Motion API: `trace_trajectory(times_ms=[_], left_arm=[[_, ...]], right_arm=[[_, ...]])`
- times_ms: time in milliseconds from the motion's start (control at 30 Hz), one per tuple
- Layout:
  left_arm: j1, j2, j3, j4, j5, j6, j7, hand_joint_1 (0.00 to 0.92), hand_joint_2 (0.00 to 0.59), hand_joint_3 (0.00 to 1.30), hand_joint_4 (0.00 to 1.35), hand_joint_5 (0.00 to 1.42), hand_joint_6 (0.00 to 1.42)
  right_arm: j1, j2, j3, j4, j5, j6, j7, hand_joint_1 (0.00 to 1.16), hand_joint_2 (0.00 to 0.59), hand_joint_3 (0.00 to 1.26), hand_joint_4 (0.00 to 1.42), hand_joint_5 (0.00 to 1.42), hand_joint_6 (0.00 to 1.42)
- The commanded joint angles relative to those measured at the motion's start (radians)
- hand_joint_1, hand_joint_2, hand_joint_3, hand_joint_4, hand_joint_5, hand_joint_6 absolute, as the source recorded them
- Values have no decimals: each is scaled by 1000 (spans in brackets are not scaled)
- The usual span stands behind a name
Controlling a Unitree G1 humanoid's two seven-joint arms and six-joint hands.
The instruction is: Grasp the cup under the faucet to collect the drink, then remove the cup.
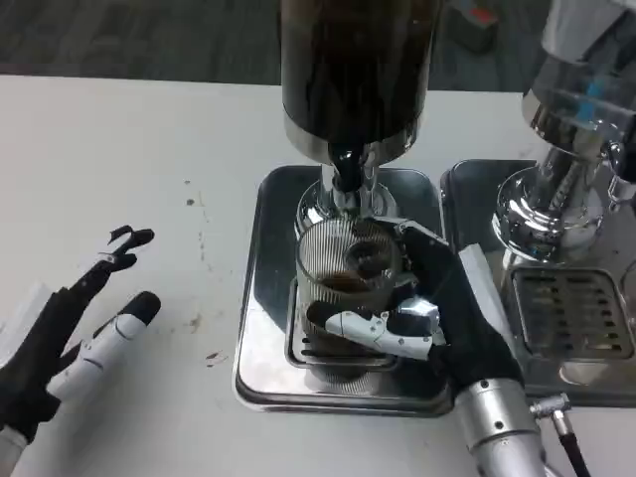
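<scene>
Right robot hand (437,318) is wrapped around the cup (346,288), fingers (383,333) curled across its near side, the dark palm against its right side, so it is clamped on the cup. Dark drink shows at the bottom of the ribbed, clear cup. It sits over the grille of the left tray (263,298), directly below the faucet (345,174) of the dark dispenser (353,70); I cannot tell whether its base touches the grille or is lifted just off it. My silver forearm (502,437) comes up from the lower right edge.

Left robot hand (75,328) hovers at the lower left, well apart from the tray, fingers spread and holding nothing. A few small brown spots (194,323) mark the white bench (129,149) between that hand and the tray.

To the right stands a 2nd tray (467,189) with its own slotted grille (576,313) and a chrome dispenser base (542,204) above it. The white strip (477,273) seen between the 2 trays is part of my right hand.
</scene>
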Motion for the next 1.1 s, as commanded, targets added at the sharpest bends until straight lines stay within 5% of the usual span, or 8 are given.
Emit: trace_trajectory(times_ms=[33,467,1100], left_arm=[[-3,2,-9,5,35,-16,34,0,167,147,0,121,0],[29,42,-29,-62,206,-8,177,0,163,141,0,103,0],[204,195,-42,-348,511,96,327,0,125,0,0,0,0]], right_arm=[[7,-22,15,-66,-31,19,14,1059,219,447,530,619,849],[77,-48,7,-156,-16,48,49,1044,217,447,530,636,856],[196,-68,16,-292,1,32,69,1032,233,459,541,651,876]])
